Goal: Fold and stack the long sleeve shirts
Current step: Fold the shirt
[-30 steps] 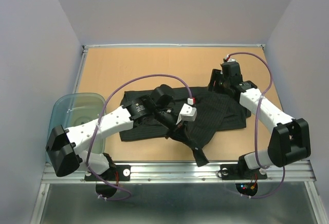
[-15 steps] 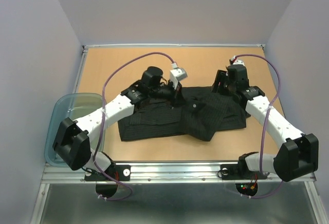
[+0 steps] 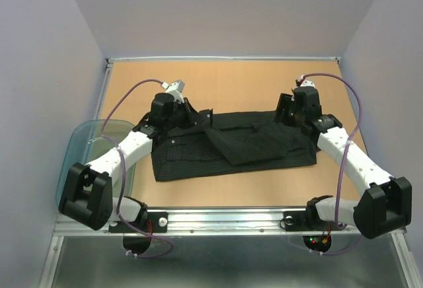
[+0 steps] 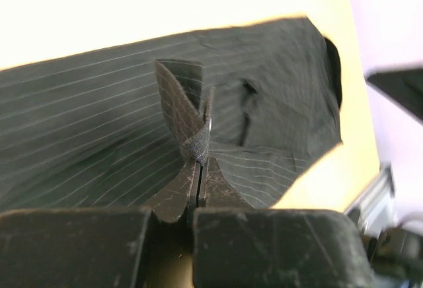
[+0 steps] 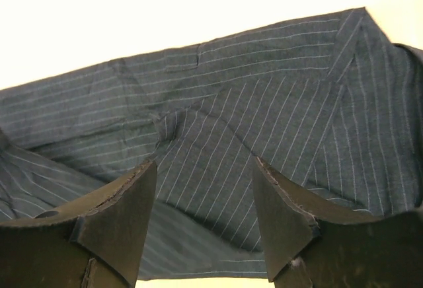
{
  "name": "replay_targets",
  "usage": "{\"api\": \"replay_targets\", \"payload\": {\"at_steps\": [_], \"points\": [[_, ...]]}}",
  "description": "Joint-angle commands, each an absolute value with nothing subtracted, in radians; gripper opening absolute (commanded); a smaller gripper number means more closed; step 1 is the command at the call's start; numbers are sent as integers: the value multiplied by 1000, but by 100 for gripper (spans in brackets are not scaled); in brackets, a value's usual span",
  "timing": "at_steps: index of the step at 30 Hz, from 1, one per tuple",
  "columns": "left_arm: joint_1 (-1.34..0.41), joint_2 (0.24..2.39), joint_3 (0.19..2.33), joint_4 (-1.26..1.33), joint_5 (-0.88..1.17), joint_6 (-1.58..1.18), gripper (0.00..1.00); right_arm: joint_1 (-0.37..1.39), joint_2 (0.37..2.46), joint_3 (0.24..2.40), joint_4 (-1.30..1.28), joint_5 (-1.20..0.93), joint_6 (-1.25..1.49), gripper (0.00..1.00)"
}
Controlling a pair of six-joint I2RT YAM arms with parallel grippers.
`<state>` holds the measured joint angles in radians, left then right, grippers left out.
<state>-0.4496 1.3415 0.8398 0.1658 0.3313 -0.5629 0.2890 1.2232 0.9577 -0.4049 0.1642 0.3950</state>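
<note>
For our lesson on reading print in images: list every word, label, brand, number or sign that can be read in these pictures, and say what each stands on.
There are none to read.
The black pinstriped shirt shows no label or print in any of the three views.
The translucent plastic tub shows no marking in the top view.

The left arm (image 3: 129,148) and right arm (image 3: 345,148) are white-shelled links with bulky black joint housings. A purple cable (image 3: 122,99) loops along each. The left gripper (image 4: 199,168) and right gripper (image 5: 203,166) have matte black, scuffed fingers (image 5: 114,216).
</note>
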Motion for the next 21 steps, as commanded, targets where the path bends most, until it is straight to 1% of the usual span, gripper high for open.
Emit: {"api": "replay_targets", "payload": {"at_steps": [1, 7, 12, 15, 19, 21], "points": [[-422, 1205, 752, 304, 198, -684, 0, 285, 1198, 928, -396, 118, 370, 65], [-397, 1042, 553, 359, 32, -777, 0, 285, 1190, 902, -393, 46, 368, 65], [-397, 948, 407, 492, 20, -873, 0, 285, 1204, 893, -394, 8, 353, 65], [-397, 913, 310, 528, 8, -939, 0, 285, 1207, 890, -394, -35, 350, 65], [-397, 821, 165, 615, -75, -999, 0, 285, 1212, 885, -396, -48, 347, 65], [-397, 792, 128, 620, -93, -1025, 0, 285, 1213, 884, -394, -48, 347, 65]]}}
